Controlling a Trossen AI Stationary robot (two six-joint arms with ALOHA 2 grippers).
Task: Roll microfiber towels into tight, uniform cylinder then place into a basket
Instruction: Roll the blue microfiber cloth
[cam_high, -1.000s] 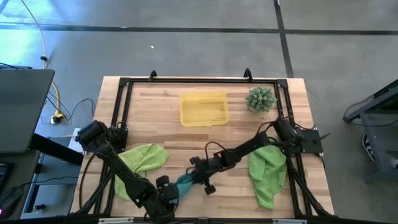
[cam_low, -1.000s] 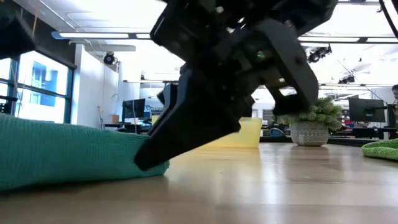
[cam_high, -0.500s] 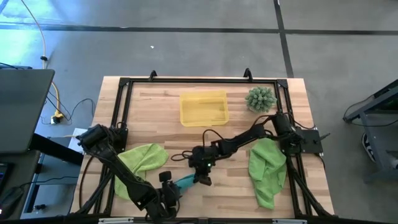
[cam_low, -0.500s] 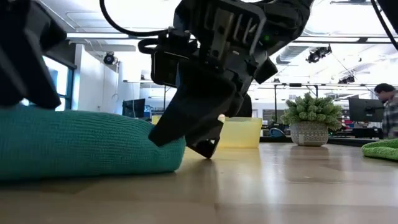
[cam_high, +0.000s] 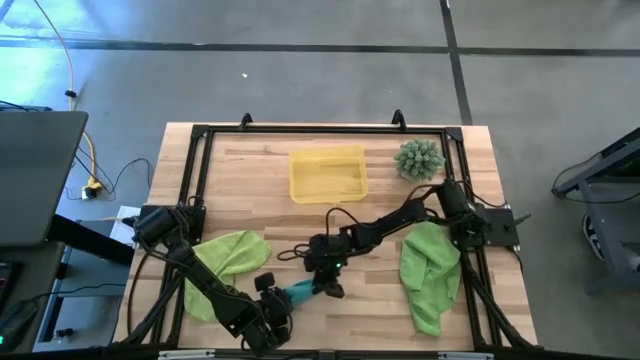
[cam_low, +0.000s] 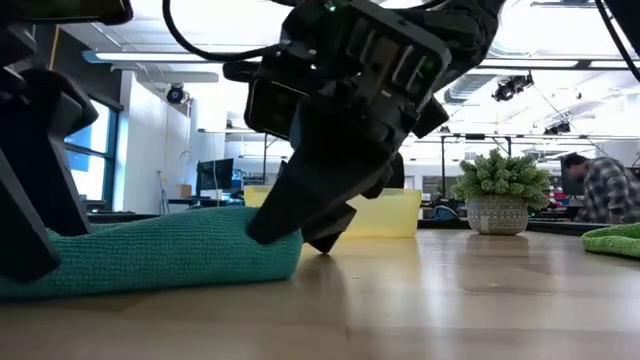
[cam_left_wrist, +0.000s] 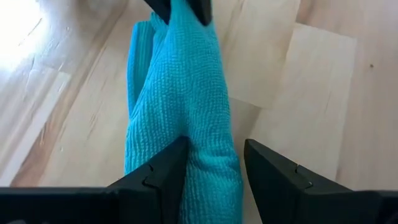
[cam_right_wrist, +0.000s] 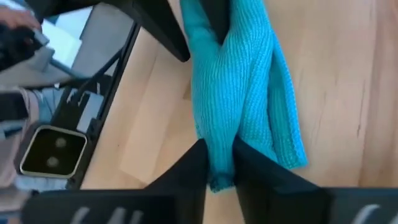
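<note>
The teal towel (cam_high: 298, 293), loosely rolled into a long bundle, lies on the wood near the table's front edge, between my two grippers. My right gripper (cam_high: 325, 288) is shut on its right end. My left gripper (cam_high: 272, 300) is open and low over the left end, one finger on each side of the bundle (cam_left_wrist: 180, 81). Two lime-green towels lie crumpled on the table, one at the left (cam_high: 228, 262) and one at the right (cam_high: 432, 272). The yellow basket (cam_high: 327, 173) stands at the far middle. My right gripper pinches a bunched fold at the teal towel's right end (cam_right_wrist: 217, 134) between its two fingers. The fingers slant down from the table's far right. The towel rests on the table (cam_low: 170, 255). My left gripper's fingers (cam_left_wrist: 171, 165) flank the left end; I cannot tell whether they touch it.
A spiky green plant in a pot (cam_high: 418, 158) stands to the right of the basket. A black frame (cam_high: 200, 135) runs around the tabletop. In the low view a person (cam_low: 600, 190) shows in the room behind the table.
My right gripper has shifted a little and rolled about its own line, staying on the towel's end. My left gripper has come down over the other end. In the low view the teal bundle lies flatter than half a second ago.
</note>
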